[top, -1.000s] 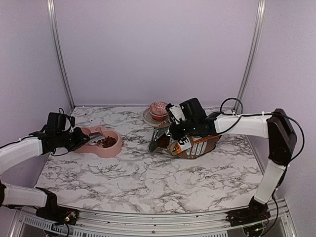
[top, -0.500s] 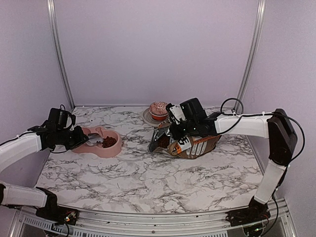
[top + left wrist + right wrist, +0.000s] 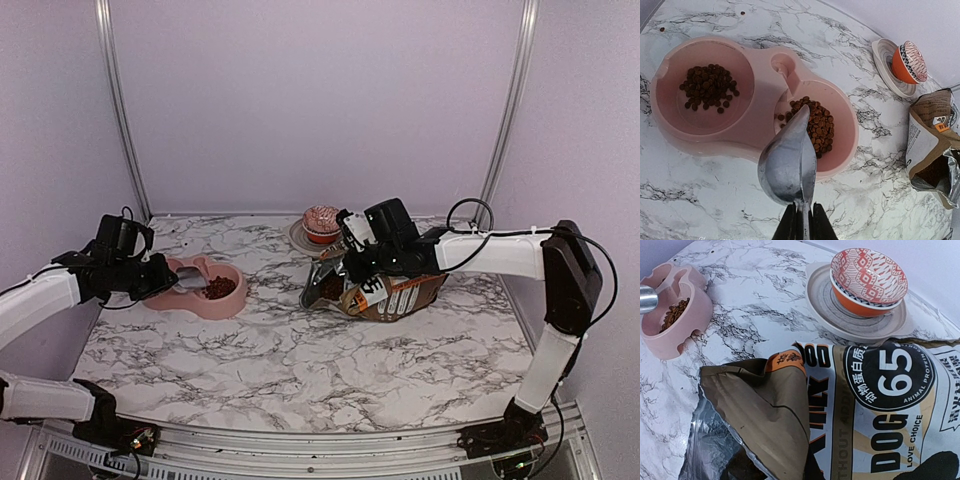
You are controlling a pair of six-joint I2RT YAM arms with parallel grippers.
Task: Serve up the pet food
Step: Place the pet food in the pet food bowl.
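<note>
The pet food lies as brown kibble in both hollows of a pink double bowl [image 3: 765, 75]: a small heap on the left [image 3: 707, 87] and a fuller one on the right [image 3: 815, 122]. My left gripper [image 3: 804, 222] is shut on the handle of a metal spoon [image 3: 787, 160]. The spoon is empty and turned on its side over the right hollow's near rim. In the top view the bowl [image 3: 185, 298] is at the left. My right gripper [image 3: 362, 268] is shut on the top of the printed paper bag [image 3: 865, 405]. The bag's mouth [image 3: 725, 440] gapes leftwards.
An orange patterned bowl [image 3: 867, 277] sits on a grey saucer [image 3: 840, 325] behind the bag, near the back wall. A couple of stray kibble pieces [image 3: 742, 12] lie on the marble beyond the pink bowl. Purple walls enclose the table on three sides.
My left arm has shifted slightly leftwards and up, with the spoon staying over the pink bowl. The right arm and the bag have not moved.
</note>
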